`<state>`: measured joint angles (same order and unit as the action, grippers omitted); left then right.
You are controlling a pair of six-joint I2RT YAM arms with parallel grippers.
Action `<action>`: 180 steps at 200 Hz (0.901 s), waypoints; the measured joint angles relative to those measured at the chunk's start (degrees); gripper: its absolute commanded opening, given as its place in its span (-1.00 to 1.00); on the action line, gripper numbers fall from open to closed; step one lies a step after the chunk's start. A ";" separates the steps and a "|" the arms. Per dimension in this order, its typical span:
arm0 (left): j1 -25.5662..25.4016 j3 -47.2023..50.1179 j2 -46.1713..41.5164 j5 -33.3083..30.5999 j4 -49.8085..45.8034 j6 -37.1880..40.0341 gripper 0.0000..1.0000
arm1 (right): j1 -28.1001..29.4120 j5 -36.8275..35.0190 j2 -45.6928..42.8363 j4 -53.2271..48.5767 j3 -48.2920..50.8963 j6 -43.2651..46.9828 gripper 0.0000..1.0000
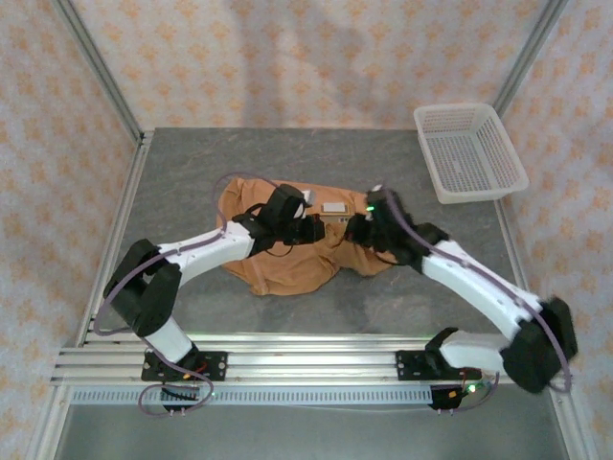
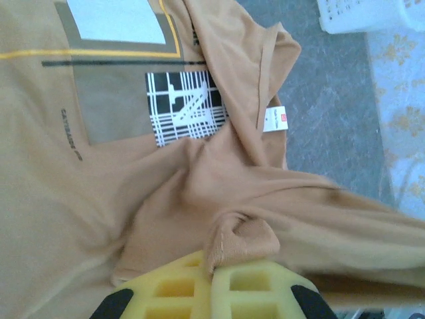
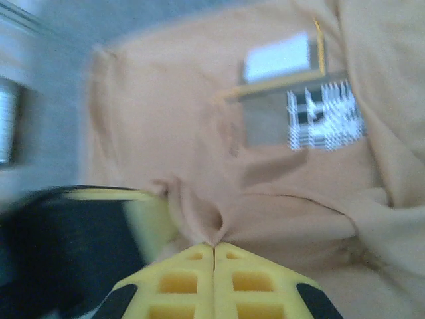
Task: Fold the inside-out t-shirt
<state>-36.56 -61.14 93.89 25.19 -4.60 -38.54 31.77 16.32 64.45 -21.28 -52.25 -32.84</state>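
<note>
Our yellow-padded left gripper (image 2: 214, 269) and right gripper (image 3: 214, 256) each clamp a fold of the caramel soft-fabric t-shirt (image 1: 287, 268) — if we pull unevenly, it bunches further.

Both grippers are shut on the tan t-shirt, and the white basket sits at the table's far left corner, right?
No: the top external view shows the white basket at the far right corner. The left gripper and right gripper are indeed shut on the t-shirt.
</note>
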 measured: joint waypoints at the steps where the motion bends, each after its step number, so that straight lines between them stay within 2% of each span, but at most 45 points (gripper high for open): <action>1: 0.04 -0.11 0.07 0.02 0.09 -0.02 -1.00 | -0.24 0.39 -0.35 0.17 0.13 -0.04 -1.00; 14: 0.37 -1.05 1.11 0.70 1.03 -0.07 -1.00 | -6.08 6.34 -6.34 4.22 3.37 -1.49 -1.00; 32: 0.35 -1.90 2.64 1.57 2.80 -0.68 -1.00 | -12.87 14.21 -9.88 10.80 9.99 -4.44 -1.00; 51: 0.35 -1.95 3.80 2.29 3.96 -1.42 -1.00 | -17.20 20.02 -8.26 16.11 17.29 -6.91 -1.00; 77: 0.31 -1.95 4.72 3.06 5.55 -2.45 -1.00 | -19.82 20.09 -2.05 13.84 21.64 -7.15 -1.00; 98: 0.26 -1.95 5.01 3.41 6.34 -3.04 -1.00 | -18.05 18.43 0.26 12.09 20.74 -6.14 -0.90; 144: 0.17 -1.92 5.09 3.39 6.64 -3.28 -1.00 | -5.49 11.50 2.64 10.19 11.58 -5.07 -0.94; 180: 0.17 -1.31 5.09 3.37 6.62 -3.26 -1.00 | -3.28 7.30 12.35 12.00 7.91 -9.11 -0.85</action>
<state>-36.38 -62.46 98.98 28.56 2.02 -41.80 28.49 23.62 76.79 -9.28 -44.34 -41.95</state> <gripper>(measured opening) 0.059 0.052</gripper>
